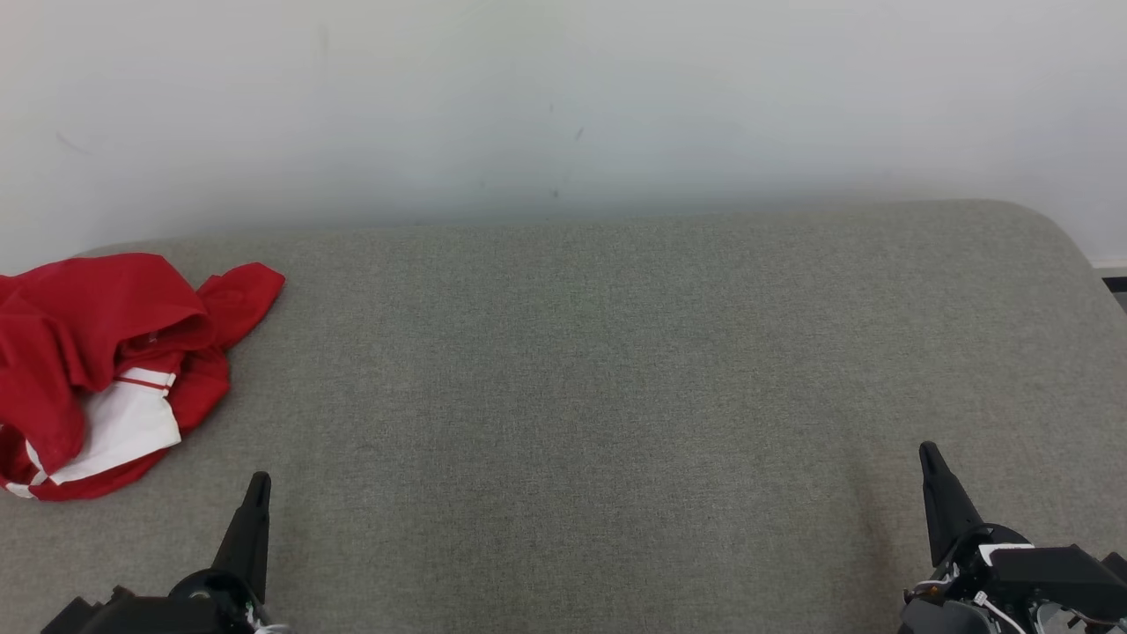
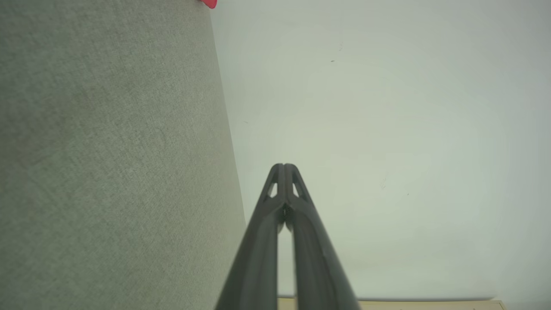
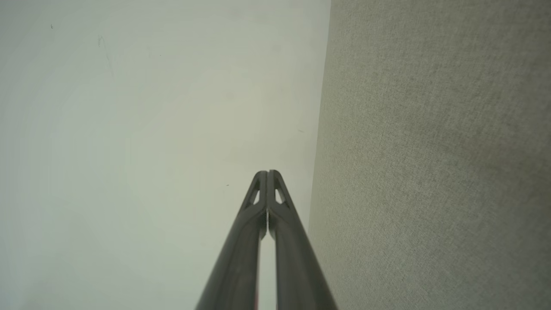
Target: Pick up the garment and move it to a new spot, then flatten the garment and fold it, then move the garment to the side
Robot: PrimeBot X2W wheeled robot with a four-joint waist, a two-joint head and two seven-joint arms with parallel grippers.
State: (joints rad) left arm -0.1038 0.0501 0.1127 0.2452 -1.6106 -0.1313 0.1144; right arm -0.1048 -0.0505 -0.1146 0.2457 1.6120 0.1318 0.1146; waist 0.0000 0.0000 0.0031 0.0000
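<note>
The crumpled red garment with a white panel edged in thin red stripes (image 1: 106, 370) lies on the grey woven fabric surface (image 1: 581, 396), ahead of the left gripper (image 1: 256, 490) and off to its left, near it but not touching, and well apart from the right gripper (image 1: 931, 461) on the far side. One red flap reaches toward the middle of the surface; the white panel faces up on the side nearer the left gripper. In the left wrist view a sliver of the garment (image 2: 209, 3) shows at the top edge, beyond the tips of the left gripper (image 2: 284, 167), whose two long dark fingers are pressed together with nothing between them. The right gripper (image 3: 267, 174) is likewise closed tip to tip and empty. Both hover low over the near part of the surface, fingers pointing toward the plain white wall (image 1: 563, 106), which carries a few small dark specks. The stretch of grey fabric between the two grippers is bare. Past the rounded far corner of the surface, ahead and to the right of the right gripper, a dark strip (image 1: 1115, 283) runs at the foot of the wall.
</note>
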